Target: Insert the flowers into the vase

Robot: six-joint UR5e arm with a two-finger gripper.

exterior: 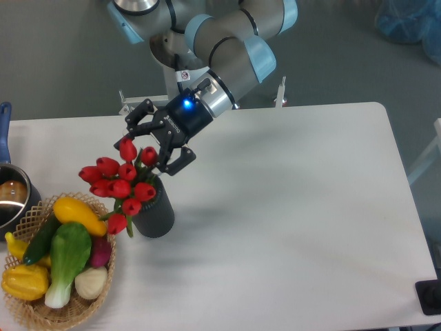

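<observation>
Now the jaws of the gripper point(145, 143) stand spread apart and grasp nothing; the topmost red buds of the flowers point(122, 181) show between the two dark fingers point(175, 161), but I cannot tell if they touch them. The bunch sits in the mouth of the vase point(155, 212) and leans to the left, so that its lowest buds hang over the rim of the wicker basket point(34, 312). The vase stands upright on the white bench point(289, 207), just beside the basket, which holds colourful vegetables point(62, 254). At the far left edge, a metal pot point(11, 200) with a blue handle is partly visible.
</observation>
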